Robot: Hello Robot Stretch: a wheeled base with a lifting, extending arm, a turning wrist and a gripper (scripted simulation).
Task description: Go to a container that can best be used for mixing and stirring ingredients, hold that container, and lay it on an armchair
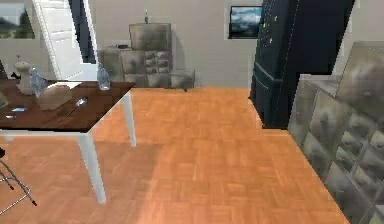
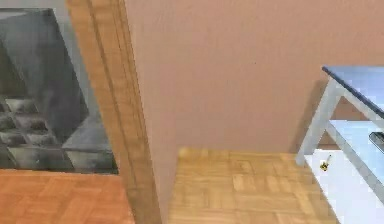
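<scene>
A grey tufted armchair [image 1: 152, 62] stands against the back wall, near the middle of the forward view. At the forward view's left is a table [image 1: 95, 108] with a brown top and white legs. On it stand a clear bottle [image 1: 104, 77], a pale lump [image 1: 55, 97] and several other small things that are too small to name. I cannot make out a mixing container among them.
A tall dark cabinet [image 1: 295, 55] stands at the right, with a grey tufted sofa [image 1: 345, 130] in front of it. A white door [image 1: 62, 35] is at the back left. In the arm side view, a wooden post [image 2: 115, 100] and a tan wall are close, with white shelves [image 2: 350, 130] at the right.
</scene>
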